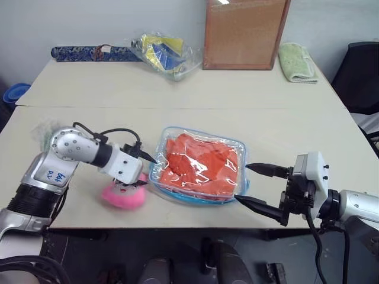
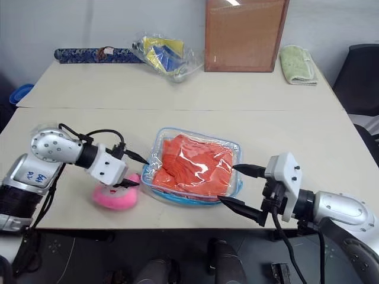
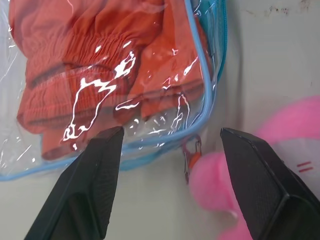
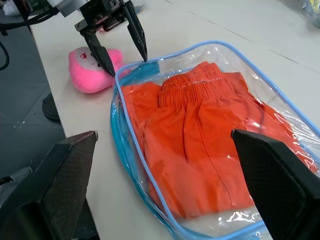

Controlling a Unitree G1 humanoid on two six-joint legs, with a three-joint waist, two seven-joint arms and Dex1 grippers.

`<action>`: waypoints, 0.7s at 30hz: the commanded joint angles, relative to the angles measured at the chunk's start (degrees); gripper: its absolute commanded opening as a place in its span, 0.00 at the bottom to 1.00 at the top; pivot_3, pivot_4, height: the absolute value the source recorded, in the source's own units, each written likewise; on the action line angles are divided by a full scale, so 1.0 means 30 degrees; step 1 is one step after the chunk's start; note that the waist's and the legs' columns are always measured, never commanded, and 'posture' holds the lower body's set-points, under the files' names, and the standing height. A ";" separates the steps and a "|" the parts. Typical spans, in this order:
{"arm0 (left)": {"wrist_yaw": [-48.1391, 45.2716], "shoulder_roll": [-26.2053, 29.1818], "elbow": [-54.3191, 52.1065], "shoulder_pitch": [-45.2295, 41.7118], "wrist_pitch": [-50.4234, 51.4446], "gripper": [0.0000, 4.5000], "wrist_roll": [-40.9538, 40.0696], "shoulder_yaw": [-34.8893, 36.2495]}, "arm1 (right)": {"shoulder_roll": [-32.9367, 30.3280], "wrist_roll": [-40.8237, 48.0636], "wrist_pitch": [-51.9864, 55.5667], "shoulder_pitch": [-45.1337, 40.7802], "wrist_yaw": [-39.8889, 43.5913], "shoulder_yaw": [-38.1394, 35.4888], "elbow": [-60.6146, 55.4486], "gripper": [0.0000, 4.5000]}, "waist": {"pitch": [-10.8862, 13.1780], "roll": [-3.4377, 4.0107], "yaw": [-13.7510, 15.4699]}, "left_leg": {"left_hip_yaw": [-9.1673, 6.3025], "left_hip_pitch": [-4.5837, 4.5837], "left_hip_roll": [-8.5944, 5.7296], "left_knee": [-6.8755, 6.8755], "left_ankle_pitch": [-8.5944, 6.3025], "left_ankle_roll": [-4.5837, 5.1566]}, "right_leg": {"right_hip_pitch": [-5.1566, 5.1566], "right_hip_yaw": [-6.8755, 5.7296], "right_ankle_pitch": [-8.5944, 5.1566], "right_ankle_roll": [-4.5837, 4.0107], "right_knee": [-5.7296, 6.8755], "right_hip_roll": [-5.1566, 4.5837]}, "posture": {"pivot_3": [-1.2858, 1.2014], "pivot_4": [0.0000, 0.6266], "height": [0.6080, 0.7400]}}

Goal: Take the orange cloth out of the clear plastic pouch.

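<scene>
The bright orange folded cloth (image 1: 198, 164) lies inside the clear plastic pouch with light blue zip edging (image 1: 172, 133) on the beige table (image 1: 177, 94). The left gripper (image 1: 145, 170), fingers spread, points at the pouch's left edge above a pink plush toy (image 1: 123, 196). The right gripper (image 1: 253, 187) gapes wide just beside its right edge.

Pouch (image 1: 198, 167) near the table's (image 1: 177, 94) front edge, cloth (image 1: 201, 163) inside it, plush toy (image 1: 124, 195) just left of pouch, board (image 1: 243, 32), towel (image 1: 296, 62) and wrinkled bag (image 1: 166, 53) well behind pouch
</scene>
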 commanded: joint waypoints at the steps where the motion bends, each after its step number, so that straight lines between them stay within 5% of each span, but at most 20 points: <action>1: 0.0098 -0.0089 -0.0616 0.0142 0.0159 0.73 -0.0528 0.0262 | 0.0025 -0.0553 -0.0313 0.0150 0.0445 0.0130 -0.0626 0.99 | 0.0000 -0.0001 0.0002 | 0.0001 -0.0003 -0.0004 0.0000 -0.0003 0.0007 | 0.0004 0.0001 0.0001 0.0002 -0.0009 -0.0005 | 0.52 0.24 1.00; 12: 0.0075 -0.0641 -0.1245 0.0603 0.0216 0.73 -0.0350 -0.0206 | 0.0021 -0.1161 -0.0332 0.0342 0.1528 -0.0217 -0.0518 0.99 | -0.0002 -0.0002 -0.0012 | 0.0009 -0.0005 -0.0003 -0.0001 -0.0005 0.0014 | 0.0015 0.0011 0.0001 0.0003 -0.0043 0.0001 | 0.52 0.24 1.00; 15: 0.0208 -0.0738 -0.0814 0.0584 -0.0261 0.61 -0.0054 -0.0312 | 0.0092 -0.1257 -0.0329 0.0375 0.1573 -0.0269 -0.0535 1.00 | -0.0002 -0.0004 -0.0003 | 0.0008 -0.0002 -0.0004 0.0001 -0.0005 0.0014 | 0.0016 0.0009 0.0001 0.0003 -0.0042 0.0000 | 0.52 0.24 1.00; 21: 0.0215 -0.0904 -0.0570 0.0444 -0.0310 0.22 -0.0196 -0.0380 | 0.0176 -0.1479 -0.0380 0.0481 0.1552 -0.0371 -0.0533 1.00 | -0.0002 -0.0003 -0.0003 | 0.0006 -0.0002 -0.0004 0.0000 -0.0005 0.0014 | 0.0016 0.0010 0.0002 0.0003 -0.0042 0.0000 | 0.52 0.24 1.00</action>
